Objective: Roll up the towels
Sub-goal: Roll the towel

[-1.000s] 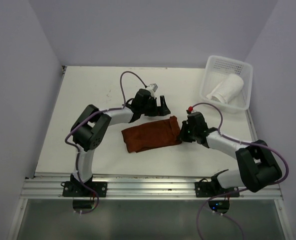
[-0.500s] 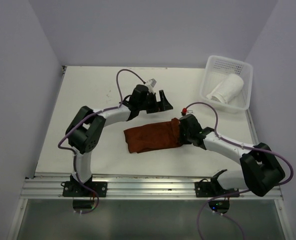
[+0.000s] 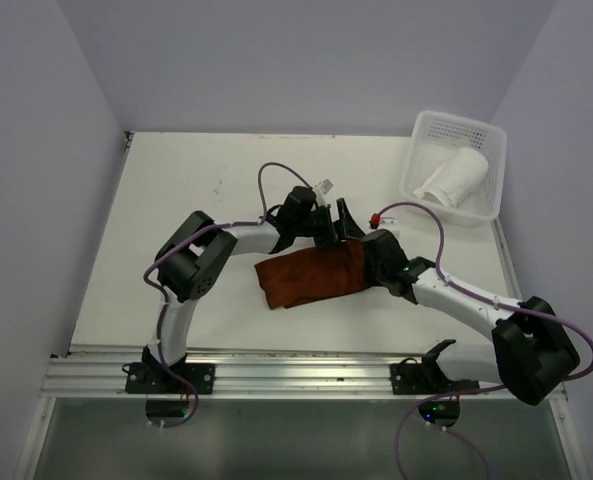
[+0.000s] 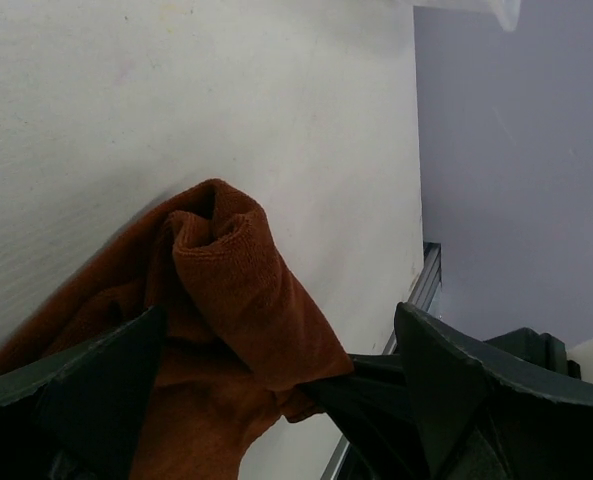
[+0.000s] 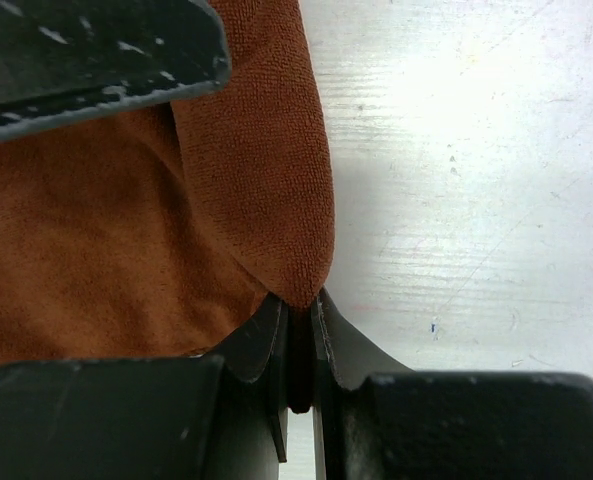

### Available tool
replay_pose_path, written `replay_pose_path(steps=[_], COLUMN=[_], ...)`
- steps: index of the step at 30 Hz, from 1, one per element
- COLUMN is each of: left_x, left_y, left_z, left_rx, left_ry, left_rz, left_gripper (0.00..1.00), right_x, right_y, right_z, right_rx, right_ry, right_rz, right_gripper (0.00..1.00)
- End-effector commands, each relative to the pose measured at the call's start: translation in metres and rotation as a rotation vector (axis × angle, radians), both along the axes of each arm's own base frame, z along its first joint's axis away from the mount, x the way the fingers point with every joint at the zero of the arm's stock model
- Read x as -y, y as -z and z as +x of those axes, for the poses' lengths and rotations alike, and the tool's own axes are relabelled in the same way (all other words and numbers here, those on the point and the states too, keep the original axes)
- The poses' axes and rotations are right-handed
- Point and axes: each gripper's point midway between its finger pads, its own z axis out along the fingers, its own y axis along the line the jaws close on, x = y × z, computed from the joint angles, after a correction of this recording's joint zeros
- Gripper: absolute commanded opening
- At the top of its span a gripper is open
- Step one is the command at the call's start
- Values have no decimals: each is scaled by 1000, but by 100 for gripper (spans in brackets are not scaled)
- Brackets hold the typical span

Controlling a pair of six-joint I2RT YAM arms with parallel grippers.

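Note:
A rust-brown towel (image 3: 309,279) lies crumpled on the white table, between the two arms. My right gripper (image 3: 367,262) is shut on the towel's right edge, and in the right wrist view the fold of cloth (image 5: 276,200) is pinched between the jaws (image 5: 298,312). My left gripper (image 3: 340,226) is open at the towel's far right end. In the left wrist view its fingers (image 4: 86,400) straddle the raised fold of towel (image 4: 236,300) without closing on it. The right gripper's dark fingers (image 4: 376,385) also show under that fold.
A white plastic basket (image 3: 489,195) stands at the table's back right and holds a rolled white towel (image 3: 453,177). Purple-grey walls close in the table on the left, back and right. A metal rail (image 3: 296,375) runs along the near edge.
My left gripper has swung right and nearer, from behind the towel's middle to over its right end. My right gripper has kept its hold, and the towel has shifted slightly to the right.

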Motion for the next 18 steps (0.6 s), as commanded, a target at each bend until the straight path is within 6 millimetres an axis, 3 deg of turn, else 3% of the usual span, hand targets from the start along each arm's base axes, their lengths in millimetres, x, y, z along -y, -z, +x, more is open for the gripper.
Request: replay_pose_path(steps=[1, 8, 10, 18], left_x=[11, 16, 14, 3], left_y=[-20, -22, -15, -28], left_z=[5, 13, 12, 20], left_rx=[21, 64, 77, 150], left_ry=[6, 28, 30, -3], left_rz=[-65, 0, 57, 123], left_gripper=[100, 100, 100, 100], right_x=[3, 8, 7, 7], right_y=[-10, -9, -8, -5], right_z=[8, 5, 4, 3], right_rx=[77, 86, 87, 103], right_ry=[3, -12, -19, -21], right_rz=[-35, -114, -124, -162], right_gripper=[0, 0, 0, 0])
